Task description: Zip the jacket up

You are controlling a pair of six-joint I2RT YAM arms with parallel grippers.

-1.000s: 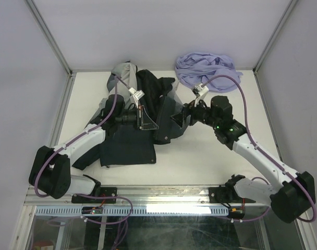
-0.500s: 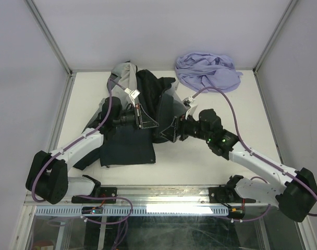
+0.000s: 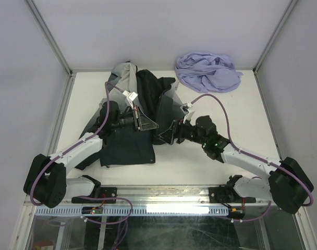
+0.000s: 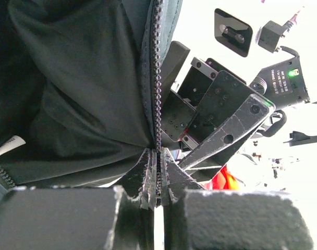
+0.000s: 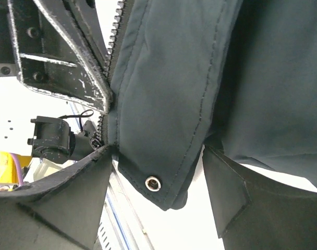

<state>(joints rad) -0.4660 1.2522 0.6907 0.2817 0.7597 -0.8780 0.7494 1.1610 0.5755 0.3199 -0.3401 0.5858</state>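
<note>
- The jacket (image 3: 128, 148) lies spread on the tabletop (image 3: 242, 114), left of centre. Its open front runs between the two arms, and the lavender garment (image 3: 208, 70) sits well apart at the far right.
- The left gripper (image 4: 157, 172) has its jaws clenched on the front edge, right on the line of zipper teeth (image 4: 157, 78), which rises taut from the grip.
- The right gripper (image 5: 158, 156) has its jaws released and spread on either side of the lower corner of a front panel, next to a metal snap (image 5: 152, 182). Nothing is pinched there yet.
- Risk: if the right jaws close here, they may catch plain hem or the snap rather than the zipper end, so the two halves would not line up for joining.
- Risk: the two grippers sit just beside each other, so a small sideways error could knock finger against finger or tug the edge out of the left grip.
- No slider shows in any view. A pull started without finding it would only drag cloth.
- Compared with a second ago, the right arm has swung in from near the lavender garment and dropped low to the hem. The left gripper has barely shifted.
</note>
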